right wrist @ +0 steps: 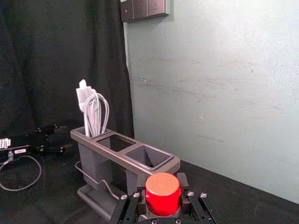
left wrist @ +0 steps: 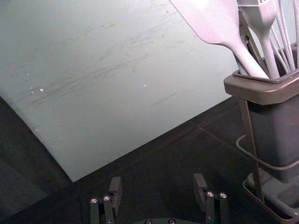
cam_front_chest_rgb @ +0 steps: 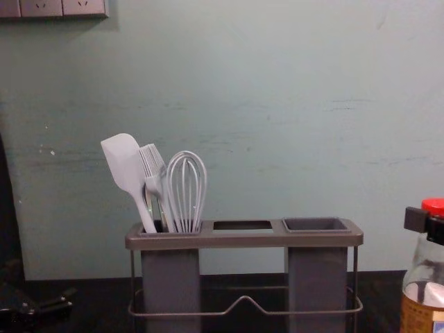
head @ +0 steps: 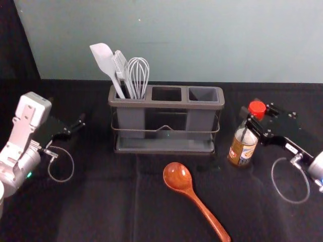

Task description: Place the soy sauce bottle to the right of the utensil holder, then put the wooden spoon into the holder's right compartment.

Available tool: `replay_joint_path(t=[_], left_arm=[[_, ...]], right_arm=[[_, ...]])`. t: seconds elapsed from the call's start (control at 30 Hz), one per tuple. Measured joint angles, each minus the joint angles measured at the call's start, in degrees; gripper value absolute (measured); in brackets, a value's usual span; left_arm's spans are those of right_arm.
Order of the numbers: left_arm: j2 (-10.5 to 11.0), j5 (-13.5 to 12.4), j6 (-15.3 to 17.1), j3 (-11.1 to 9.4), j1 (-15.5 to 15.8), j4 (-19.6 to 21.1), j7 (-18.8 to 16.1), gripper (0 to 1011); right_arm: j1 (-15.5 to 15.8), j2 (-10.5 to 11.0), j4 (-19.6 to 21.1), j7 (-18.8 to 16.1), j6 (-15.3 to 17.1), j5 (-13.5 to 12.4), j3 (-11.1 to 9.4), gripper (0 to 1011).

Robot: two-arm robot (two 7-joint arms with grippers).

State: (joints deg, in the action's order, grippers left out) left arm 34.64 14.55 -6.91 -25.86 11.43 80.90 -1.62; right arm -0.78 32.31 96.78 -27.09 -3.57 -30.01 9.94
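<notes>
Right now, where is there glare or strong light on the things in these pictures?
Head view: small glints on the bowl of the wooden spoon; right wrist view: the red cap looks brightly lit; left wrist view: the spatula looks almost washed out.

The bottle cap is red, the spoon reddish-brown, the spatula pale grey

No legible txt, btl label too small

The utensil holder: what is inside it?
In the left compartment stand a spatula, a brush-like tool and a whisk; its walls hide their lower ends. The middle compartment and right compartment show no utensils.
</notes>
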Motion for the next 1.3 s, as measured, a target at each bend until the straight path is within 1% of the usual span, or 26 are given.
replay_joint_path(t=[0.17,0.27,0.43,0.67,0.93,1.3], left_arm=[[0.0,0.0,0.0,0.0,0.0,0.0,0.0,1005],[0.0,0.0,0.0,0.0,0.0,0.0,0.0,1005],[0.0,0.0,0.0,0.0,0.0,0.0,0.0,1005],[0.0,0.0,0.0,0.0,0.0,0.0,0.0,1005],[0.0,0.0,0.0,0.0,0.0,0.0,0.0,1005],[0.0,0.0,0.0,0.0,0.0,0.0,0.0,1005]], right_arm=[[-2.63,-0.61,-2.96,-0.86,-0.65,-0.05,1.09,390],[-3.67,-0.98,-4.23,-1.02,-0.83,-0.02,1.55,390],[-6.54,-1.89,-7.53,-1.61,-1.14,0.24,2.71,390],[-9.16,-3.12,-10.81,-1.76,-1.77,0.63,3.66,390],[-11.29,-4.63,-13.86,-1.76,-2.58,1.19,4.44,390],[-12.59,-5.78,-15.69,-1.4,-2.71,1.96,5.03,392]])
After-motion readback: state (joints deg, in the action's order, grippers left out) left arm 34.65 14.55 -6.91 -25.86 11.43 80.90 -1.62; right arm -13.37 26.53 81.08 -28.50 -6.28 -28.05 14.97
